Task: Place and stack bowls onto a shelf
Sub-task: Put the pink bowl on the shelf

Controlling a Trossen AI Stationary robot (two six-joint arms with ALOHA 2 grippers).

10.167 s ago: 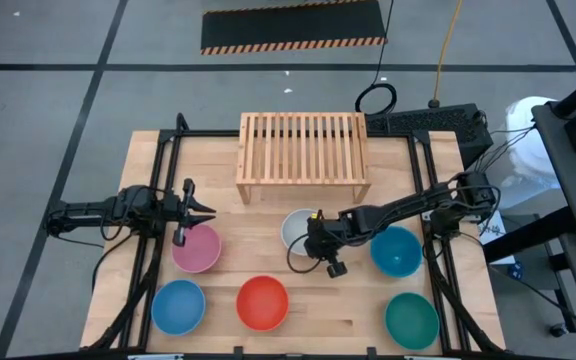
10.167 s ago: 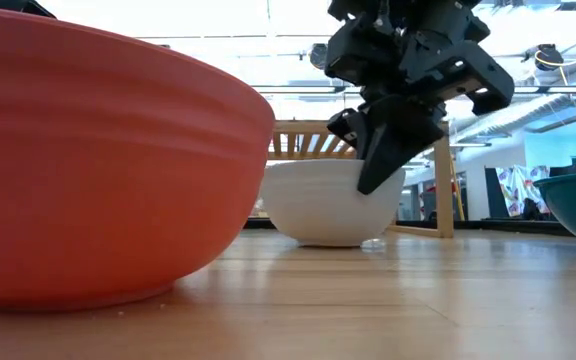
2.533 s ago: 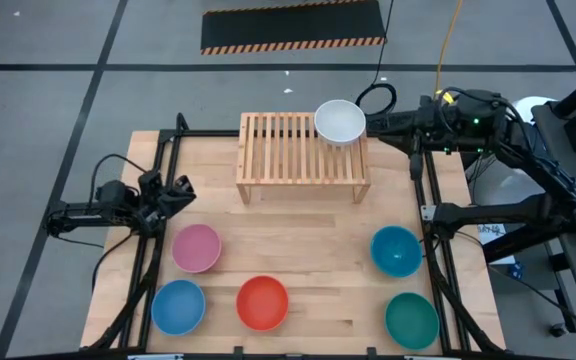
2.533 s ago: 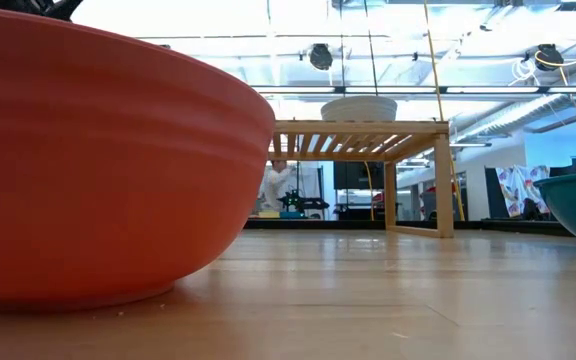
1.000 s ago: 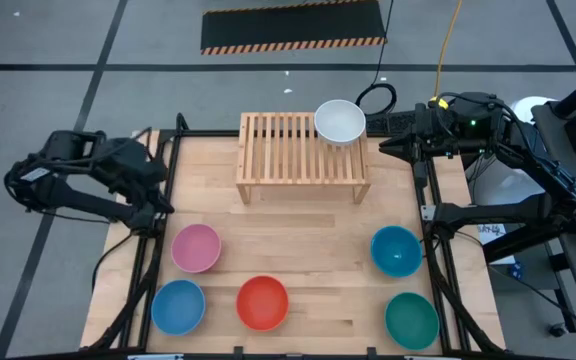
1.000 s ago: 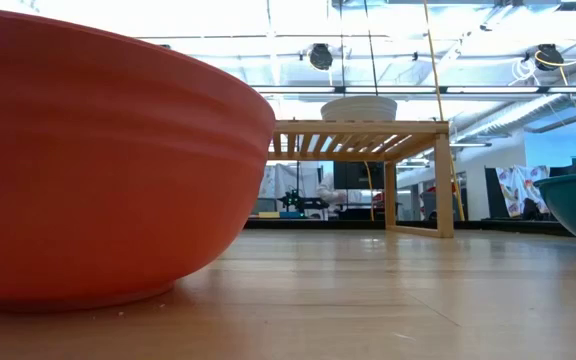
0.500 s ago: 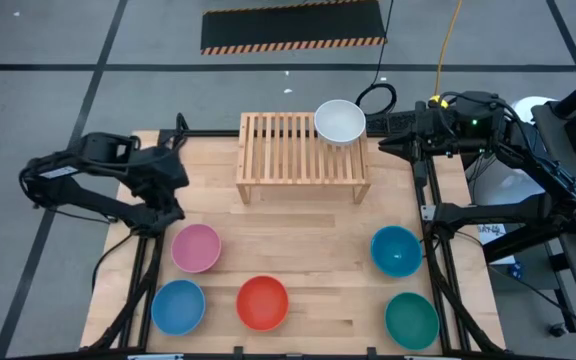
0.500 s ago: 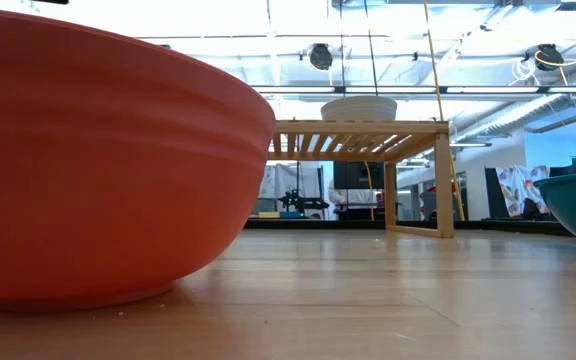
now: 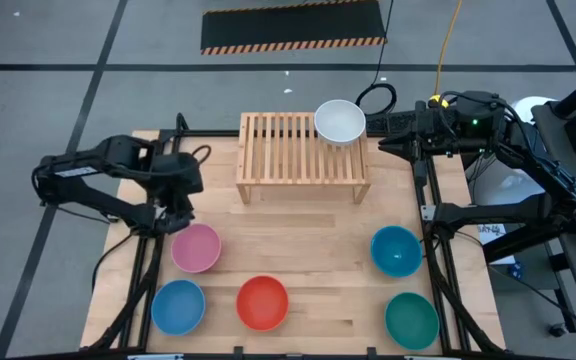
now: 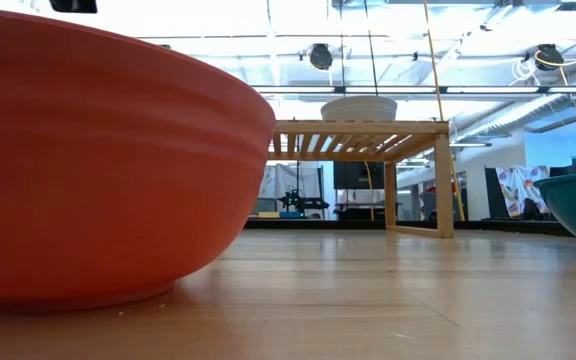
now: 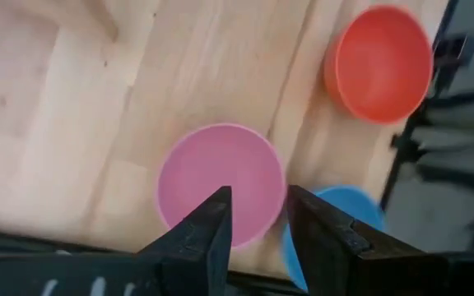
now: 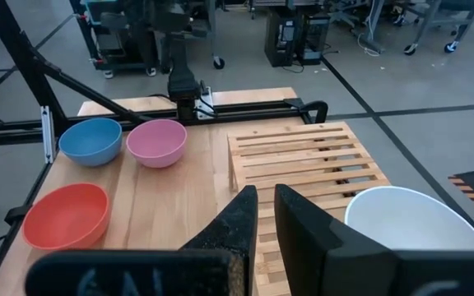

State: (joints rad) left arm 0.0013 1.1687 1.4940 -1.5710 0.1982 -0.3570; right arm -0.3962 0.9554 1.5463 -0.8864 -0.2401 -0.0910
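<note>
The white bowl (image 9: 339,122) stands on the far right corner of the slatted shelf (image 9: 298,160); the low view shows the white bowl (image 10: 358,108) resting by its base on the shelf's bars. On the table stand the pink bowl (image 9: 196,248), blue bowl (image 9: 178,306), red bowl (image 9: 262,302), teal-blue bowl (image 9: 396,250) and green bowl (image 9: 411,320). My left gripper (image 9: 181,208) hovers open over the pink bowl's (image 11: 220,177) far rim, pointing down. My right gripper (image 9: 386,148) waits part open beyond the shelf's right end, touching nothing.
Black frame rails (image 9: 158,200) run along the table's left and right sides. Bare tabletop (image 9: 298,235) lies between the shelf and the row of bowls. The red bowl (image 10: 98,160) fills the low view's left half. Cables lie on the floor beyond the far edge.
My left arm has risen higher above the pink bowl's far rim. The white bowl has moved from the table onto the shelf, and my right arm has risen and moved away. The other bowls and the shelf have stayed where they were.
</note>
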